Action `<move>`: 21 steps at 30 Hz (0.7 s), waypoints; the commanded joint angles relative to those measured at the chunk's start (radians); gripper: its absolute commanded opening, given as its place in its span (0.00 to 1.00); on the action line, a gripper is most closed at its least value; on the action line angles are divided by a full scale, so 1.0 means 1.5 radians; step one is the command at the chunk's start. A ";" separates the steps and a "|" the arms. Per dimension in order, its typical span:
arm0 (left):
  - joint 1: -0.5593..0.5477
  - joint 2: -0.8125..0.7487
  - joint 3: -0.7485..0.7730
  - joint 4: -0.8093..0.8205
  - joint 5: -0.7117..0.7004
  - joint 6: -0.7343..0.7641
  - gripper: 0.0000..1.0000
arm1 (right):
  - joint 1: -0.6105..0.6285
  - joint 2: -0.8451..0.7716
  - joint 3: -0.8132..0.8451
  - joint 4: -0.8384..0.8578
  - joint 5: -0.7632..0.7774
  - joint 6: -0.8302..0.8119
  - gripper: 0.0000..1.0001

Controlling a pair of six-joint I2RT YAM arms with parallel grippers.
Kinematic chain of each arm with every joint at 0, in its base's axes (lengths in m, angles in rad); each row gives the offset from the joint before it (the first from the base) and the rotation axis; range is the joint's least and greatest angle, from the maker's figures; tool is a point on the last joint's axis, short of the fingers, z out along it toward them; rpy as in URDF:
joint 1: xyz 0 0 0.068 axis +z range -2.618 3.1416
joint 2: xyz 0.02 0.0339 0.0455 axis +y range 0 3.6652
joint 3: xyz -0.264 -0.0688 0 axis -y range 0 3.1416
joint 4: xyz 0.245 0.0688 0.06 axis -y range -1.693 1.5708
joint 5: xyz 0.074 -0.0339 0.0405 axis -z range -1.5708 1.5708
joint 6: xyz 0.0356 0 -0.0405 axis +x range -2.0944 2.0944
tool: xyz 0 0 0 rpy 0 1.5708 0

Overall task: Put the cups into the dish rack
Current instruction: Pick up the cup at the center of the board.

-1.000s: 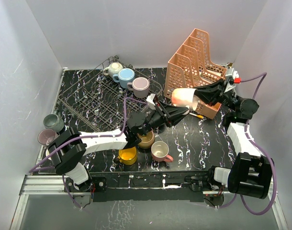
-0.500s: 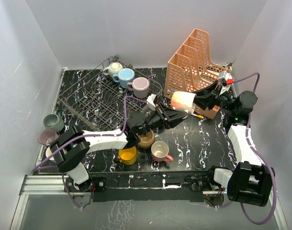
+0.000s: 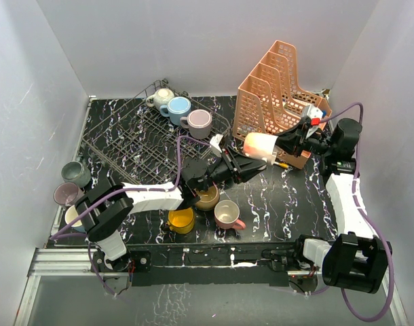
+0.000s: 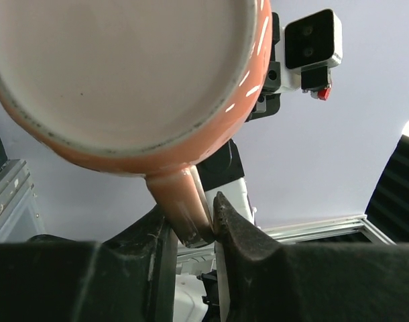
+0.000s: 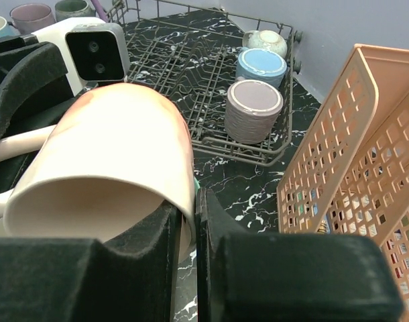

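Marbled table [image 3: 281, 197], cup [image 4: 124, 67] rim cropped

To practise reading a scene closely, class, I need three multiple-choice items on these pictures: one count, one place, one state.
1. How many mugs stand in the dark grey wire dish rack? A one; B three; C five.
2. Where is the peach-orange ceramic mug? A in the rack; B upside down on another mug; C in the air, held by the left gripper and the right gripper.
3. What does the left gripper clamp? A the mug's handle; B its rim; C nothing.

1 B: a cream mug, a blue mug and a lilac mug stand in its far right corner.
2 C: each wrist view shows fingers closed on it.
3 A: the left wrist view shows the handle pinched.
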 commanded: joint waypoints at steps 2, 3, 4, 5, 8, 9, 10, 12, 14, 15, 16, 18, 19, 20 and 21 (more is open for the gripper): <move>0.008 -0.040 -0.016 0.103 -0.052 0.018 0.29 | 0.019 -0.018 0.045 -0.109 -0.073 -0.010 0.08; 0.008 -0.043 -0.021 0.097 -0.056 0.014 0.35 | 0.018 -0.018 0.050 -0.114 -0.077 -0.016 0.08; 0.008 -0.045 -0.027 0.090 -0.057 0.009 0.39 | 0.019 -0.017 0.055 -0.119 -0.082 -0.022 0.08; 0.007 -0.047 -0.032 0.083 -0.060 0.006 0.42 | 0.018 -0.017 0.059 -0.125 -0.087 -0.029 0.08; 0.009 -0.049 -0.036 0.060 -0.061 0.000 0.49 | 0.018 -0.015 0.073 -0.156 -0.101 -0.068 0.08; 0.009 -0.049 -0.036 0.056 -0.060 -0.001 0.49 | 0.018 -0.015 0.078 -0.173 -0.104 -0.088 0.08; 0.008 -0.049 -0.035 0.055 -0.060 -0.002 0.49 | 0.018 -0.015 0.085 -0.193 -0.107 -0.109 0.08; 0.008 -0.048 -0.030 0.022 -0.056 -0.004 0.48 | 0.019 -0.013 0.097 -0.238 -0.112 -0.160 0.08; 0.009 -0.046 -0.024 -0.001 -0.049 -0.005 0.47 | 0.020 -0.012 0.113 -0.285 -0.118 -0.216 0.08; 0.009 -0.045 -0.020 -0.008 -0.046 -0.005 0.46 | 0.022 -0.011 0.120 -0.307 -0.120 -0.244 0.08; 0.009 -0.043 -0.018 -0.013 -0.043 -0.007 0.45 | 0.023 -0.010 0.126 -0.327 -0.122 -0.271 0.08; 0.008 -0.038 -0.016 -0.012 -0.037 -0.010 0.38 | 0.025 -0.006 0.137 -0.367 -0.131 -0.327 0.08; 0.008 -0.035 -0.015 -0.009 -0.033 -0.011 0.35 | 0.026 -0.004 0.142 -0.388 -0.136 -0.352 0.08; 0.009 -0.032 -0.014 -0.005 -0.030 -0.011 0.30 | 0.028 -0.003 0.146 -0.400 -0.140 -0.372 0.08; 0.009 -0.030 -0.014 0.000 -0.026 -0.011 0.27 | 0.028 -0.001 0.151 -0.408 -0.140 -0.384 0.08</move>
